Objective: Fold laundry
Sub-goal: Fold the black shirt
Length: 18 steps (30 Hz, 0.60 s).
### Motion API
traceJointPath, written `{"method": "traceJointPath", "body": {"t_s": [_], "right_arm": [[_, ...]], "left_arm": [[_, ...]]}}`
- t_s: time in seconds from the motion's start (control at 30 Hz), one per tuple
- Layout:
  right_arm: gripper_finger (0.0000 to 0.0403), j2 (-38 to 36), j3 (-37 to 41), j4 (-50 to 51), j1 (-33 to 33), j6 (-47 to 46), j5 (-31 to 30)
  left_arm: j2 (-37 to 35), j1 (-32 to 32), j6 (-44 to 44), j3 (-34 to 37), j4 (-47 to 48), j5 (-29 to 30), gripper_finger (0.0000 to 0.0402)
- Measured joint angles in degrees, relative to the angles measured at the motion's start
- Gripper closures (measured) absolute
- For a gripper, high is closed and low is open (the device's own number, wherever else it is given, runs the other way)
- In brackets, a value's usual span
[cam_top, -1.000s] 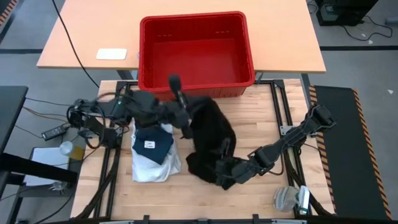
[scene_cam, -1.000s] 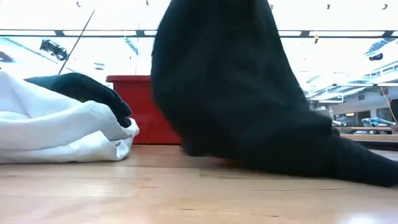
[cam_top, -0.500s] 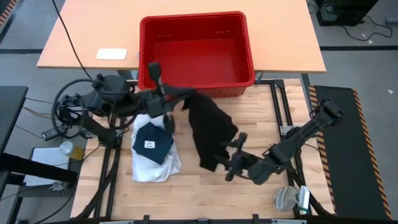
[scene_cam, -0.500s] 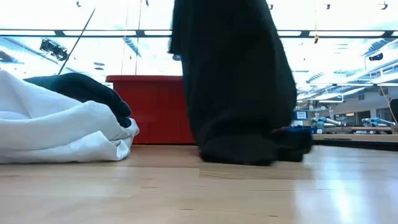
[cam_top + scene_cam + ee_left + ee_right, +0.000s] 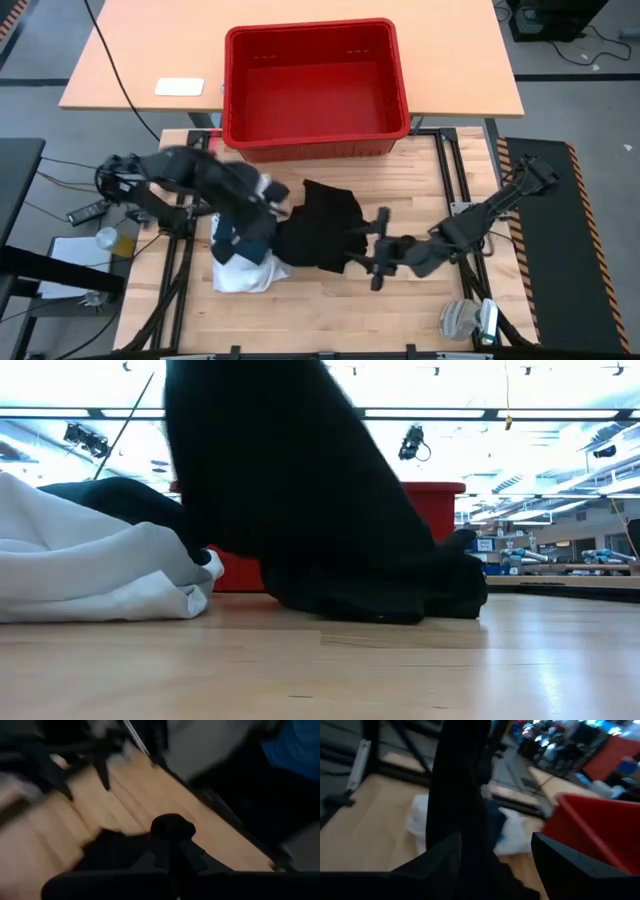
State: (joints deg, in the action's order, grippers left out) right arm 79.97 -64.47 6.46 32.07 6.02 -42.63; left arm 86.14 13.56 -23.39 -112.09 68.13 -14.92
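Here the left gripper, closed on the black garment, held it up mid-bench beside the white shirt near the left edge; the right gripper stood wide alongside it.

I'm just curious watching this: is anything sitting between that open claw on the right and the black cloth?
Nothing visible. The right gripper stands open right at the black garment's edge, with only bare table around it.
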Motion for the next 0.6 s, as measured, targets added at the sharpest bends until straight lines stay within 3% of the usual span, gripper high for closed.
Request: {"method": "traceJointPath", "body": {"t_s": [0.17, 0.3, 0.4, 0.5, 0.6], "right_arm": [[0.0157, 3.7, -0.1, -6.1, -3.6, 1.1, 12.1], [0.0157, 6.3, 0.0, -6.1, -5.1, 1.5, 15.2], [0.0157, 7.2, -0.1, -3.1, -5.3, 0.3, 14.8], [0.0157, 7.0, 0.0, 3.8, -5.2, -5.0, 13.3], [0.0160, 6.8, 0.0, 8.6, -5.2, -11.1, 13.8]], "left_arm": [[5.5, 4.4, -0.8, 0.1, 1.9, 0.4, 0.0395], [8.9, 7.9, -3.1, 0.1, 1.7, 6.7, 0.0398], [10.9, 9.5, -1.8, 0.2, 1.4, 8.0, 0.0399], [10.8, 11.5, 0.6, 6.2, -3.5, 11.2, 0.0399], [9.8, 12.8, 2.8, 17.5, -13.4, 15.5, 0.0400]]}}
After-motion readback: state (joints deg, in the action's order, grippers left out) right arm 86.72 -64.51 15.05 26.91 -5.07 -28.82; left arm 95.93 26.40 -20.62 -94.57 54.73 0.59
